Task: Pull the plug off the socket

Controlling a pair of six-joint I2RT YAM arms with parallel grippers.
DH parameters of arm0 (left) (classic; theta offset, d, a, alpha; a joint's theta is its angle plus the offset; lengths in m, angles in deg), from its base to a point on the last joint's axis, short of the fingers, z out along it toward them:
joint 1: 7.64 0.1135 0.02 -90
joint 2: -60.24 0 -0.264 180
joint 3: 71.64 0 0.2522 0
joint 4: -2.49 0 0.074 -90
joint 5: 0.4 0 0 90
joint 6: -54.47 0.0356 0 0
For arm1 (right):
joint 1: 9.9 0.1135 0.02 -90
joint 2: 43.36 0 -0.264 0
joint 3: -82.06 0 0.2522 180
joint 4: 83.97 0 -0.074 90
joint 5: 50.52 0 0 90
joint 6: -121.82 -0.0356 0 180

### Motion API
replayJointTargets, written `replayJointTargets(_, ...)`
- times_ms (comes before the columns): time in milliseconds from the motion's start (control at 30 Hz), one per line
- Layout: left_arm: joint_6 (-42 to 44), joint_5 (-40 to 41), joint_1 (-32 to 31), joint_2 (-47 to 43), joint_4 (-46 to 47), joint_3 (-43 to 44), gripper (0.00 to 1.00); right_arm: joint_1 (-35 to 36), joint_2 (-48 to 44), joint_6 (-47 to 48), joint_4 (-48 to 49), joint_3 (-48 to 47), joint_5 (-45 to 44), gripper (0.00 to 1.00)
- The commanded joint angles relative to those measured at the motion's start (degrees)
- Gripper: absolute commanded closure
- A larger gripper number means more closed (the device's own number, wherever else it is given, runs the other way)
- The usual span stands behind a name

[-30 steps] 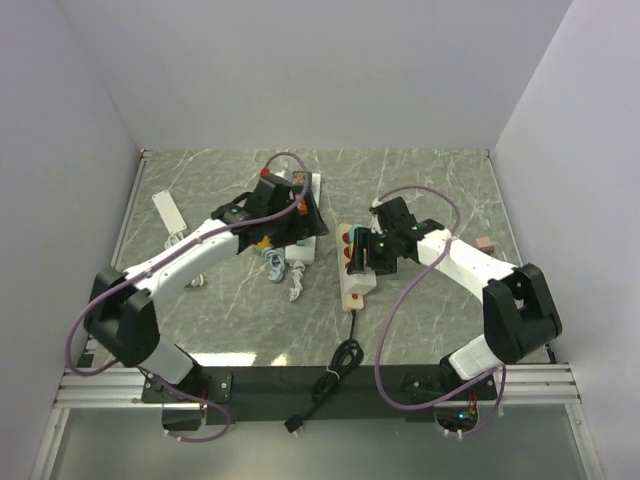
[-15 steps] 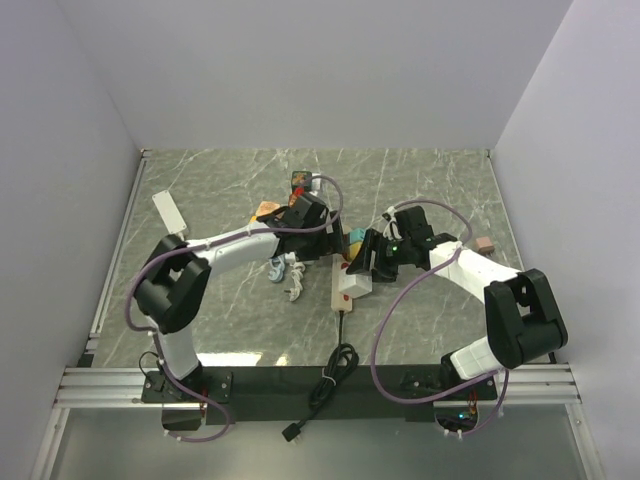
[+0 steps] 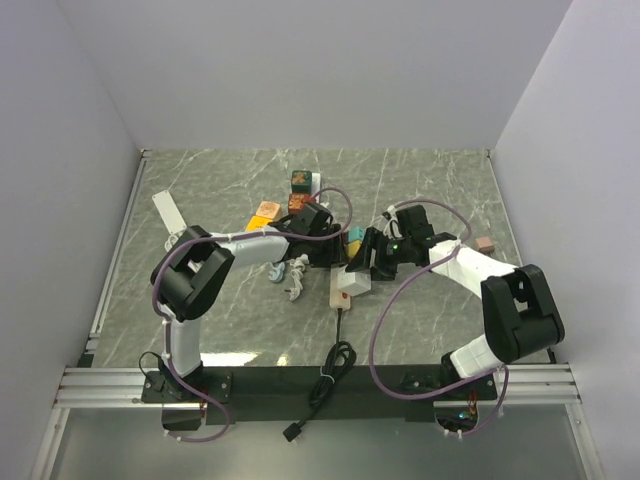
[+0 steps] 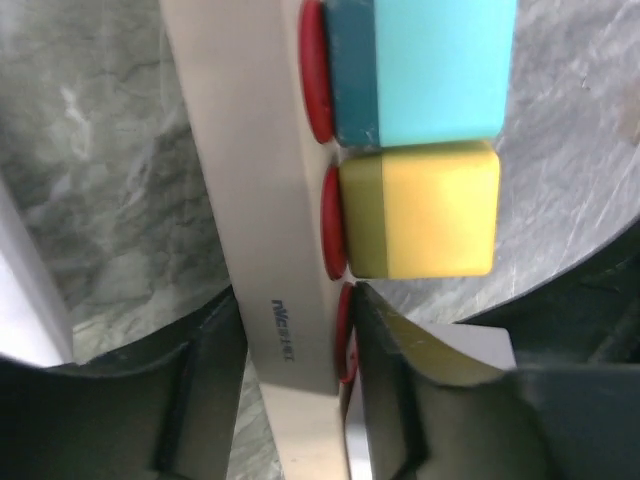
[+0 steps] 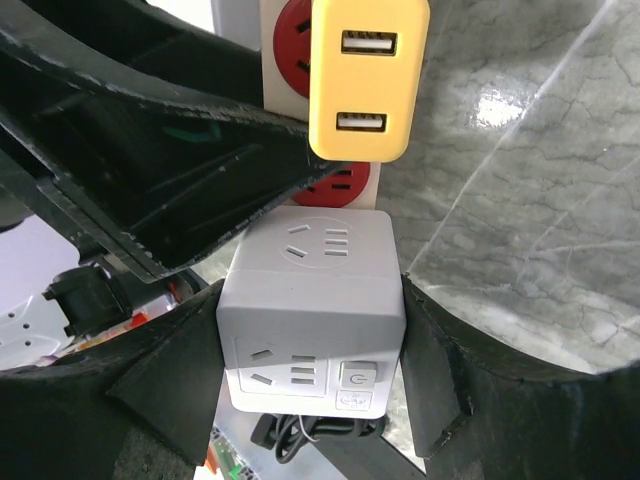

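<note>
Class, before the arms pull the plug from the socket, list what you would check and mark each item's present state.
1. The right gripper is closed on the white cube adapter: ok.
2. The left gripper clamps the power strip to brace it: ok.
3. The yellow charger sits outside the right gripper: ok.
4. How firmly the white cube adapter is seated in the power strip: cannot tell.
5. The black cord lies coiled and slack: ok.

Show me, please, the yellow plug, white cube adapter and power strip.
yellow plug (image 5: 368, 82): right wrist view, face between USB ports.
white cube adapter (image 5: 312, 262): right wrist view, top face.
power strip (image 4: 255, 200): left wrist view, bare casing.
</note>
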State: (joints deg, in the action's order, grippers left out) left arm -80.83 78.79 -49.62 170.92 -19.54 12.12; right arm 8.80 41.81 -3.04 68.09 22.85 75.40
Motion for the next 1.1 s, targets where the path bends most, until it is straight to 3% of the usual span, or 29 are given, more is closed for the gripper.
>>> replayJointTargets(0,0.21,-5.1,-0.56,0.25,4.67,-1.0,0.52,-0.15,0.79,-0.39,3.54,-2.1,3.19,1.0)
replayJointTargets(67,0.56,-4.32,-1.0,0.33,3.54,-0.74,0.6,-0.15,1.23,0.13,3.11,-2.27,2.75,1.0)
replayJointTargets(200,0.82,-1.42,-0.92,1.3,0.72,0.23,0.95,-0.33,0.88,0.92,2.13,-2.1,0.82,1.0)
replayJointTargets(233,0.91,-0.71,-1.0,1.39,0.19,0.23,0.99,-0.33,0.62,1.01,1.61,-1.84,0.64,1.0)
replayJointTargets(433,1.26,4.74,-0.91,2.0,-2.98,-0.03,0.99,-2.87,-5.79,1.89,-1.64,0.0,-2.69,1.0)
replayJointTargets(600,1.79,6.59,-0.91,2.27,-3.68,-0.83,0.99,-7.09,-12.21,0.66,0.72,4.05,1.08,1.0)
replayJointTargets(800,1.27,6.42,-1.0,2.53,-3.07,-0.92,1.0,-6.83,-8.89,-2.76,7.84,8.53,8.88,1.0)
replayJointTargets(1067,0.65,6.06,-1.0,3.06,-3.06,0.49,1.0,-0.43,-7.47,-4.26,11.18,10.21,3.19,1.0)
